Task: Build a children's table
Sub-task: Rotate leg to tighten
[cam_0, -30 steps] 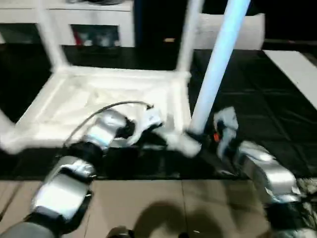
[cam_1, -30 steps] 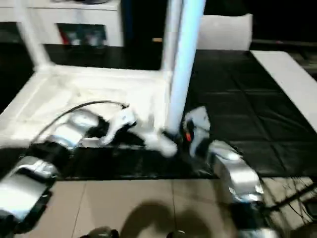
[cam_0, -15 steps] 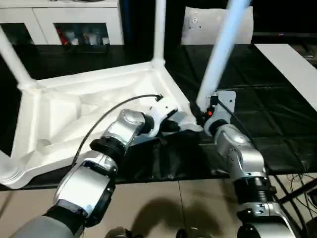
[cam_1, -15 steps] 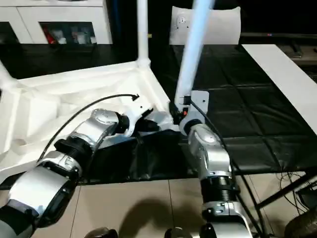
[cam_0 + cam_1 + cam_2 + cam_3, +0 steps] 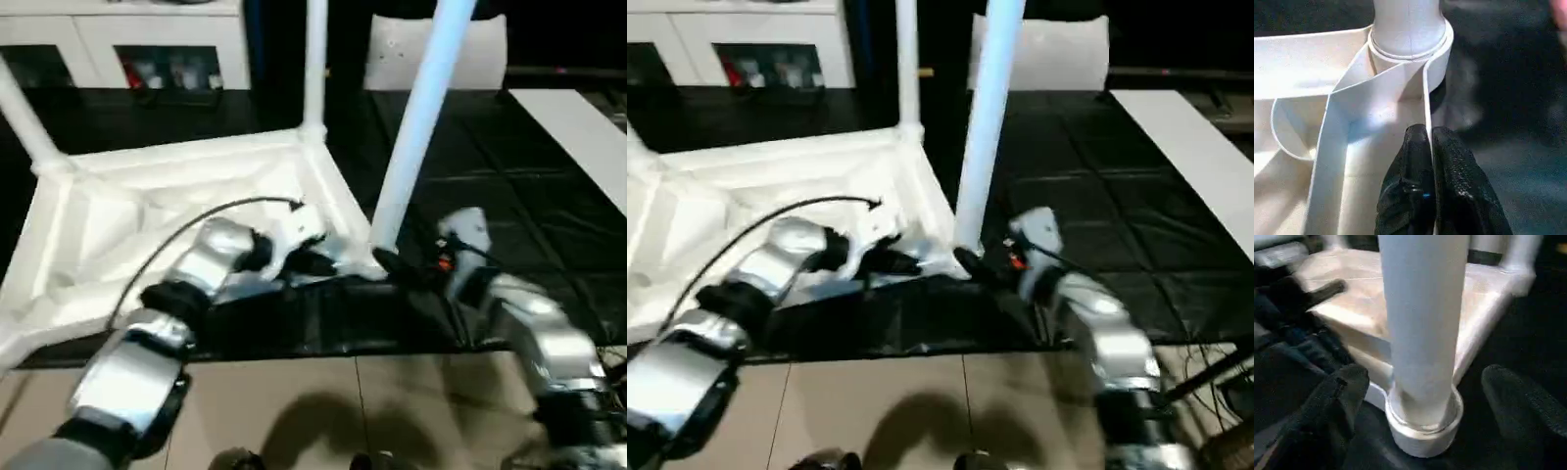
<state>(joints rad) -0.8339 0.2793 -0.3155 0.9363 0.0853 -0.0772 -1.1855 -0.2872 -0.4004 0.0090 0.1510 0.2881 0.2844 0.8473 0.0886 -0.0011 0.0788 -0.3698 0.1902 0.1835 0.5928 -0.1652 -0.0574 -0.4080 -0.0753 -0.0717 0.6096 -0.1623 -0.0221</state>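
Tabletop [image 5: 147, 206] lies upside down, near leg [image 5: 416, 117] seated in its socket. Left claw [image 5: 1427, 147] pinches the rim; right claw [image 5: 1420, 396] stands released around the leg. Next: check the fit.

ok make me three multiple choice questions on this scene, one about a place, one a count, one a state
1. Where does the left gripper grip the tabletop?
A. on the rim wall beside a corner socket
B. on a leg's far end
C. on the floor tiles

2. How many legs stand in the upturned tabletop in the head views?
A. one
B. three
C. six

3. How do the right gripper's jaws stand around the near leg?
A. shut tight on it
B. open, one each side, clear of it
C. away from it

Answers: 1 A, the left wrist view shows the jaws pinching the thin wall; 2 B, three white tubes rise; 3 B, gaps show both sides.
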